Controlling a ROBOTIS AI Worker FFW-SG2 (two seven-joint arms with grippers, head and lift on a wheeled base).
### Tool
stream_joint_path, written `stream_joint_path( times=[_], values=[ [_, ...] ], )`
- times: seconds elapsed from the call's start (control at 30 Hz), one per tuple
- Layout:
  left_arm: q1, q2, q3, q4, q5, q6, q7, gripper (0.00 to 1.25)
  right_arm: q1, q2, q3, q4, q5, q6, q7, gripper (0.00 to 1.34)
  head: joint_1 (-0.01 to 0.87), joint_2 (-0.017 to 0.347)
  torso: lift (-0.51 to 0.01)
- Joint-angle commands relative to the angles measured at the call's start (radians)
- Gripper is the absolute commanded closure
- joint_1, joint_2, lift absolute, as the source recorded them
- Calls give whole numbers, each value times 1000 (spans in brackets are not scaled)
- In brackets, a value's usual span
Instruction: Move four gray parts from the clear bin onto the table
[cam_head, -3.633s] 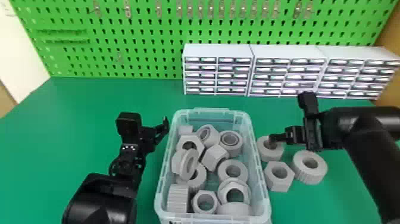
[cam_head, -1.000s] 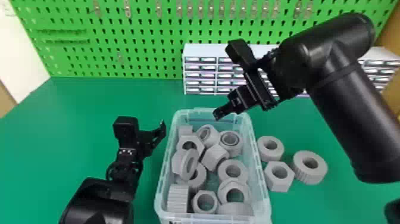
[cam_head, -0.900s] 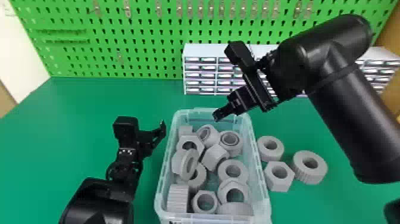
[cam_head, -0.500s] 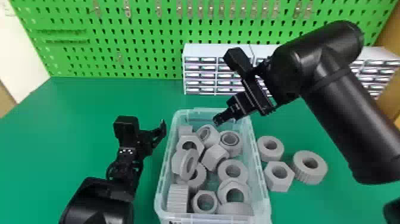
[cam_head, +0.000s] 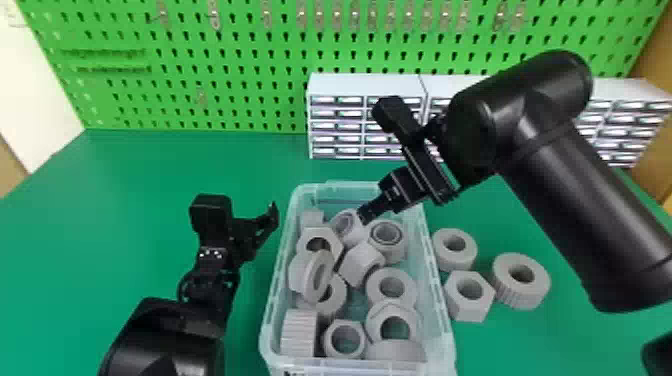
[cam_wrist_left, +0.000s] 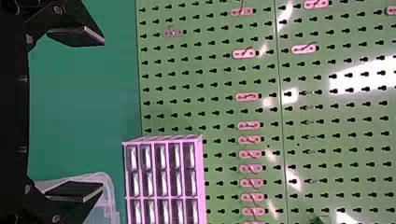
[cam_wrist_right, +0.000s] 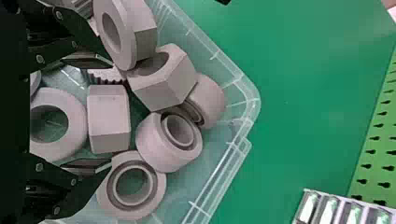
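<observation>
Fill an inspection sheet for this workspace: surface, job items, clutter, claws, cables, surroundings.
Surface: green table, flat, no spill seen.
Job items: clear bin upright, holding a jumbled pile of gray parts; three more lie on the table to the bin's right, one of them hexagonal.
Clutter: nothing seen.
Claws: left claw open, holding nothing, left of the bin; right claw open, over the parts at the bin's far end.
Cables: nothing seen on the table.
Surroundings: green pegboard with metal hooks; drawer units before it.
</observation>
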Motion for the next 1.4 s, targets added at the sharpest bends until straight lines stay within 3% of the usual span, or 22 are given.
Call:
stream_joint_path(
  times=[0.0, 0.47, 0.7, 1.37],
  values=[
    [1, 0, 1, 0, 0, 0, 0, 180, 1, 1, 11, 18, -10, -5, 0, 509, 693, 72, -52],
    [1, 0, 4, 0, -1, 0, 0, 180, 3, 3, 60, 58, -36, -10, 0, 509, 693, 72, -52],
    [3, 2, 7, 0, -6, 0, 0, 180, 15, -17, 97, 60, -67, 12, 0, 509, 693, 72, -52],
    [-3, 3, 2, -2, -6, 0, 0, 180, 34, -23, 143, 106, -67, 6, 0, 509, 693, 72, -52]
  ],
)
